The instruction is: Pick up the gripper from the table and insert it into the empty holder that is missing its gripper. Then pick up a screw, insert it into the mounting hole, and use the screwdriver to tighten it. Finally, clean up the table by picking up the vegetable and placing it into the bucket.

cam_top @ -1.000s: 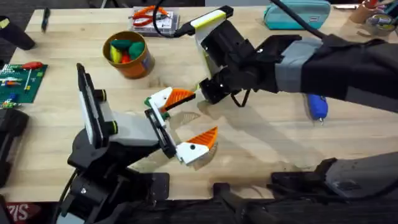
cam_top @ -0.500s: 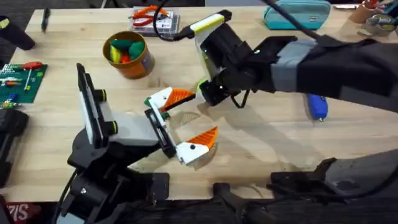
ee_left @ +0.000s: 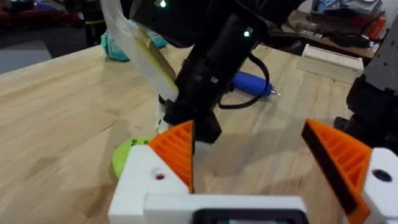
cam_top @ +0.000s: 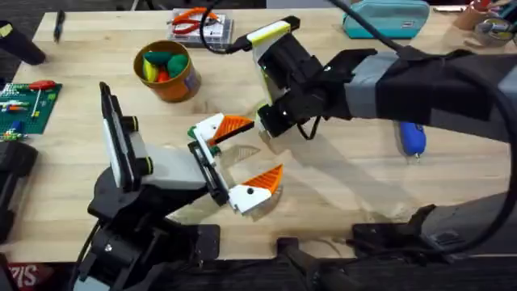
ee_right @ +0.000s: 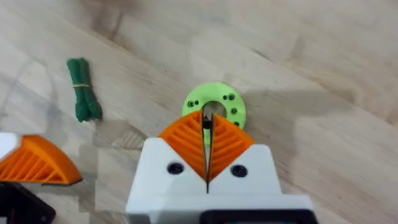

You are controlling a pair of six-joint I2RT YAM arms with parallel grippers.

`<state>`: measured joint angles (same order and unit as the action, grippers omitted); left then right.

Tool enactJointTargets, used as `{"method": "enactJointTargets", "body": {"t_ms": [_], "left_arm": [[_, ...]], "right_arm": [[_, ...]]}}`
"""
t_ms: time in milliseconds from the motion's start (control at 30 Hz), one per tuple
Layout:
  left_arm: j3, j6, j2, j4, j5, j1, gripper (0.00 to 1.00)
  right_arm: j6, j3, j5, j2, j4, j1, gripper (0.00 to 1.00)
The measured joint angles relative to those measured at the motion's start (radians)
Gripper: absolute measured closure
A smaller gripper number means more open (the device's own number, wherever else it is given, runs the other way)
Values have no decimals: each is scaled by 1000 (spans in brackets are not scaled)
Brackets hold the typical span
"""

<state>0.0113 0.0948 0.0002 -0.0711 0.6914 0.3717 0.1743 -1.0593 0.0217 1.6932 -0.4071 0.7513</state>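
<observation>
My right gripper point(ee_right: 207, 124) is shut on a small dark screw, its orange pads point(ee_right: 227, 140) pressed together right over a green ring with small holes point(ee_right: 216, 102). The same green ring point(ee_left: 127, 155) lies on the wood beside my left gripper's near finger. In the overhead view the right gripper point(cam_top: 271, 121) reaches in from the right. My left gripper point(cam_top: 246, 153) stands open just in front of it, holding nothing. The blue screwdriver point(cam_top: 413, 138) lies at the right. An orange bucket point(cam_top: 182, 84) holding vegetables stands at the back left. A dark green bundle point(ee_right: 81, 96) lies near the ring.
A green circuit board point(cam_top: 26, 103) lies at the left edge. A box with orange pliers point(cam_top: 200, 24) and a teal pouch point(cam_top: 386, 18) sit along the far edge. Bare wood stretches between the grippers and the screwdriver.
The right arm has edged slightly left with its gripper still shut. The left arm has not moved.
</observation>
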Motion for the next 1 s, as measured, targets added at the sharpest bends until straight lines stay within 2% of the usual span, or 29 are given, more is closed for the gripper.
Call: {"method": "enactJointTargets", "body": {"t_ms": [400, 567, 700, 1000], "left_arm": [[0, 0, 0, 0, 0, 0, 18], [0, 0, 0, 0, 0, 0, 18], [0, 0, 0, 0, 0, 0, 18], [0, 0, 0, 0, 0, 0, 18]], "right_arm": [[0, -1, 6, 0, 0, -11, 994], [0, -24, 12, -15, -77, -40, 995], [0, -47, 9, -75, -138, -77, 995], [-2, -78, 9, -285, -144, -152, 995]]}}
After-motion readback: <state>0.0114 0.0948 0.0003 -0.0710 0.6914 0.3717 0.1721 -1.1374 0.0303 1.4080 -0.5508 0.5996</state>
